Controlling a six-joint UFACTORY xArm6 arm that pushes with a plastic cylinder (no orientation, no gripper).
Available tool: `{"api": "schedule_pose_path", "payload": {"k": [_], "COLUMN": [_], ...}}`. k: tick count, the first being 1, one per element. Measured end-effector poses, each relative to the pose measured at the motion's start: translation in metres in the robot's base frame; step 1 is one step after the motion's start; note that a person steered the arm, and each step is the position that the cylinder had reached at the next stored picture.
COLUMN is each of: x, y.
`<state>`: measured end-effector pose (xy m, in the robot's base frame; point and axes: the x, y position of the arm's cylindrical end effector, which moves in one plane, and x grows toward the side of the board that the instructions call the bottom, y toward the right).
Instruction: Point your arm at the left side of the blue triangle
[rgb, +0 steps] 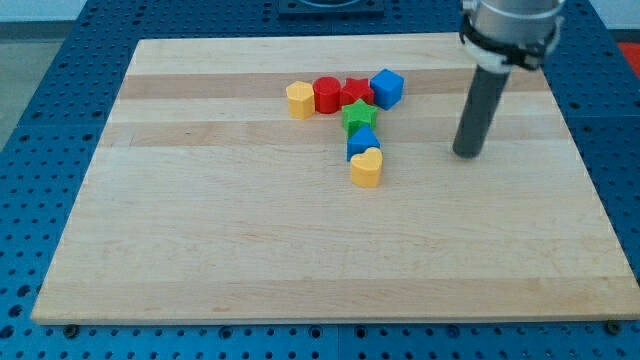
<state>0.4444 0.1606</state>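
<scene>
The blue triangle sits near the board's middle, wedged between a green star above it and a yellow heart below it. My tip rests on the board well to the view's right of the blue triangle, about a hundred pixels away, touching no block. The rod rises from it to the arm's head at the view's top right.
A row of blocks lies above the star: a yellow hexagon-like block, a red cylinder, a red star and a blue cube. The wooden board lies on a blue perforated table.
</scene>
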Motion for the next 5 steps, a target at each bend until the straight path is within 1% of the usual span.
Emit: {"api": "schedule_pose_path", "payload": {"k": [1,2,4,5], "x": [0.039,0.054,0.055,0.04], "y": [-0.017,-0.064,-0.154,-0.175]}}
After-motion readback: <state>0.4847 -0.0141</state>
